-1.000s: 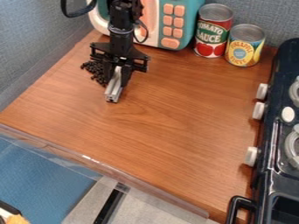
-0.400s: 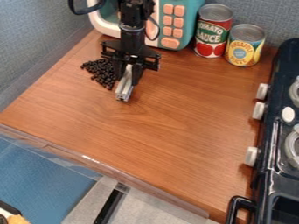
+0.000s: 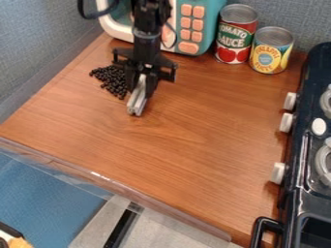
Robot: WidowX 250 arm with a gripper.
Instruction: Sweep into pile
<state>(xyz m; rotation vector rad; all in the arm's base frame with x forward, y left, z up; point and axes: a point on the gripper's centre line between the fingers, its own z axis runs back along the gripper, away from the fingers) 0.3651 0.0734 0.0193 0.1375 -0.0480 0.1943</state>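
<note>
Most of the black beads (image 3: pixel 112 81) lie bunched toward the far left corner of the surface (image 3: pixel 188 145), so to me the sweeping looks well along, with the fringe left to tighten. Beside them the gripper (image 3: pixel 142 86) is clamped on a metal bar (image 3: pixel 137 100); a tall can (image 3: pixel 236 36) and a shorter can (image 3: pixel 271 52) bear printed lettering.

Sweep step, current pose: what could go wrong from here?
- Scatter: the black beads are small and loose on bare wood, right beside the gripper. A fast stroke could send them rolling.
- Missed beads: the grey bar is narrow against the bead patch, so one pass may leave some behind.
- Bar twist: the gripper holds it near one end, with the other sticking out towards the camera. Drag on that end might turn it in the grip.
</note>
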